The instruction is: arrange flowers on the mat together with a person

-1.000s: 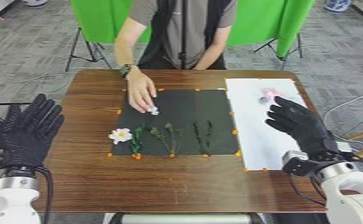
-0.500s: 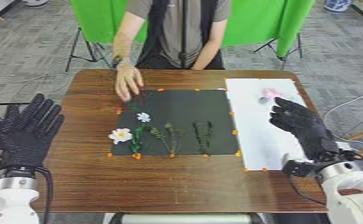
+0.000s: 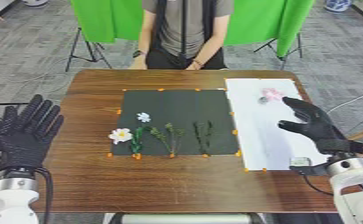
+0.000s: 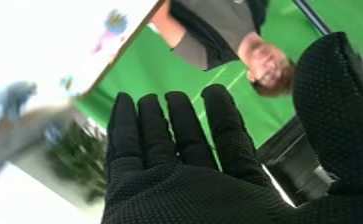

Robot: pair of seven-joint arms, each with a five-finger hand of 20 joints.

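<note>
Flowers (image 3: 121, 135): left hand (image 3: 25, 131) is released, aside, likely giving room; white blooms (image 3: 144, 117) and sprigs (image 3: 169, 129) lie on dark mat (image 3: 169, 102) — probably for composing; pink flower (image 3: 272, 93), far right on white sheet (image 3: 256, 122); right hand (image 3: 320, 131) nearer, released — maybe for reaching.

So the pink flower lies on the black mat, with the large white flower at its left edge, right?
No: in the head view the pink flower lies on the white sheet, not the black mat; the large white flower is at the mat's left edge.

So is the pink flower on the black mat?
No, the pink flower lies on the white sheet, right of the black mat.
</note>
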